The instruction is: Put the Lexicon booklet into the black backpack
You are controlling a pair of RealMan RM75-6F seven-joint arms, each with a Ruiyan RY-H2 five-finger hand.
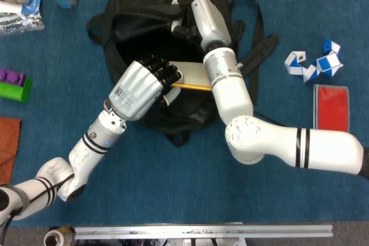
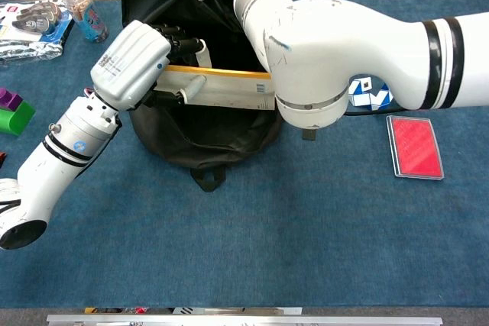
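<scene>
Left hand: the left hand (image 1: 138, 89) (image 2: 131, 62) grips the Lexicon booklet (image 1: 190, 76) (image 2: 225, 89) at its near end, dark fingers (image 1: 164, 73) curled over the top edge, thumb against its front face; palm back faces up in the head view.
Left arm: forearm (image 1: 86, 148) rises from 7 o'clock toward the bag, wrist tilted so the hand points to 1 o'clock.
Right hand: the right hand (image 1: 203, 20) reaches to 12 o'clock into the bag's mouth; fingers lie against the upper rim of the opening, but whether they grasp the fabric cannot be told.
Right arm: white forearm (image 1: 230, 93) (image 2: 336, 43) crosses over the far end of the booklet, elbow at 5 o'clock of the bag.
Booklet: white with a yellow edge, held roughly level across the open mouth, its far end hidden behind the right arm in both views.
Backpack: the black backpack (image 1: 144, 4) (image 2: 199, 131) lies open on the blue counter (image 1: 173, 188) (image 2: 244, 242), straps spread toward 3 o'clock.
Other items: red case (image 1: 331, 109) (image 2: 413, 146) and blue-white twist puzzle (image 1: 314, 63) at 3 o'clock; green block (image 1: 14, 90) at 9 o'clock.
</scene>
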